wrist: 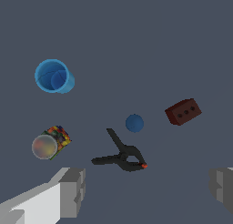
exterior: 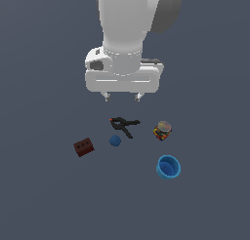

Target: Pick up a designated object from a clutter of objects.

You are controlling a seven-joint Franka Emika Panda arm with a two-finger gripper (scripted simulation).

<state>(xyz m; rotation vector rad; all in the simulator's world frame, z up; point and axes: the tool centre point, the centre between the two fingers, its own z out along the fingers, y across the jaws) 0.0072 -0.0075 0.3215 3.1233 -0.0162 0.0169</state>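
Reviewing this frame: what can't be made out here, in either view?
- Arm above the wrist: cut off by the exterior view's top edge.
- Gripper fingers: one cut by the wrist view's edge; fingertips tiny in the exterior view.
- Jar contents: multicoloured, too small to identify.
- Blue cup interior: whether anything lies inside is unclear.
- Red-brown brick: far faces hidden; its top marks could be studs or holes.

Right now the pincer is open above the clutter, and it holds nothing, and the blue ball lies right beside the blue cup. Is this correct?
One part is wrong. The blue ball lies beside the black clamp, not the blue cup, which stands apart; the exterior view shows this. The rest holds: the pincer is open above the clutter and holds nothing.
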